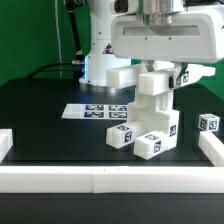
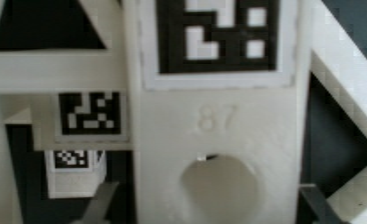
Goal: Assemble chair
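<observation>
Tagged chair slab [image 2: 206, 110]: right at my jaws; whether they pinch it, I cannot tell. Part-built chair [image 1: 150, 120]: directly below jaws, on desk [image 1: 40, 100]. Hazard: a sideways nudge could topple the upright stack.

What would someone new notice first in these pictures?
A stack of white chair parts stands mid-table, with the big white arm hanging right over it. A lone tagged cube sits off to the exterior view's right, and the wrist view is filled by a white slab bearing a bold black-and-white tag.
</observation>
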`<state>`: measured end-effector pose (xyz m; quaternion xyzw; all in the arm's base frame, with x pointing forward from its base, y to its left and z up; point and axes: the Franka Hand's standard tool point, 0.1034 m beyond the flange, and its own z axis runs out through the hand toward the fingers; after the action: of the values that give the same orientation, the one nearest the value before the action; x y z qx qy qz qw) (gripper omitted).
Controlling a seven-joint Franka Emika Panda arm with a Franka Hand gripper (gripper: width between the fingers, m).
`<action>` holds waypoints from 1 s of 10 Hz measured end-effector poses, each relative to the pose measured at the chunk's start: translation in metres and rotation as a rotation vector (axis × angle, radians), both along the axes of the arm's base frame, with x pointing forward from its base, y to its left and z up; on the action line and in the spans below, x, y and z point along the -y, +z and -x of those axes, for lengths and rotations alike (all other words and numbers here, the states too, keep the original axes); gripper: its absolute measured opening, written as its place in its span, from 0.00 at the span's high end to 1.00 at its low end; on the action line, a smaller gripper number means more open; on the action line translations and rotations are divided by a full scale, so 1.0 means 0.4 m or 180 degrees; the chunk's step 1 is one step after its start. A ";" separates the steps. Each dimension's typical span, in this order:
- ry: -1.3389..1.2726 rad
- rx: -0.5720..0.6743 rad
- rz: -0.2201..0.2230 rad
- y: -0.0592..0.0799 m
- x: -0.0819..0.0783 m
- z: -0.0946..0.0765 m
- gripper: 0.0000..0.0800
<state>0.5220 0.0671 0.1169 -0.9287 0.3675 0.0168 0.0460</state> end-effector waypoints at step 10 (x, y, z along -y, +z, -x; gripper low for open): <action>0.0006 0.0019 0.0003 -0.002 -0.007 0.015 0.64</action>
<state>0.5162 0.0697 0.1161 -0.9292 0.3664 0.0139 0.0466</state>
